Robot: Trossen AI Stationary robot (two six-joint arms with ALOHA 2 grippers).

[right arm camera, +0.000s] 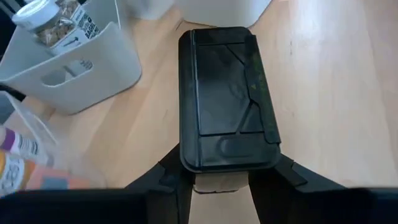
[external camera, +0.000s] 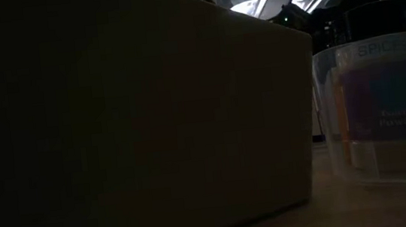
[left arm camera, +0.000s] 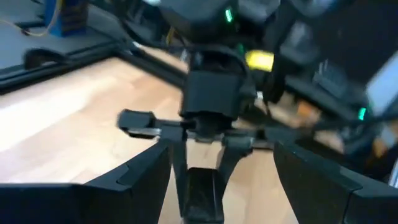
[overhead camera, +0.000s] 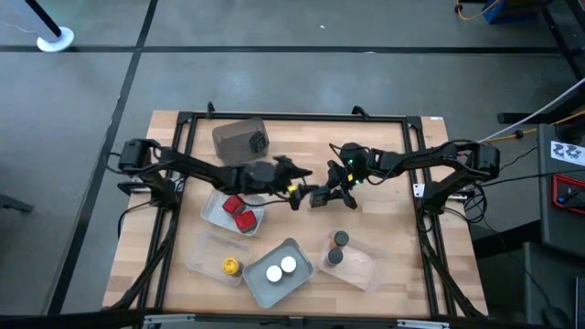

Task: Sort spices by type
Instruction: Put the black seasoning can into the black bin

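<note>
Right gripper holds black box mid-table; sorting under way.
High view: right gripper (overhead camera: 322,196) meets left gripper (overhead camera: 294,190), likely handover. Left wrist: own fingers spread, empty. Right wrist: fingers clamp black box (right arm camera: 227,99), ready for a tray.

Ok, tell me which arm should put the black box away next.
Right. In its wrist view the right gripper already has its fingers closed on the black box above the table. The left gripper is open just beside it and holds nothing.
</note>
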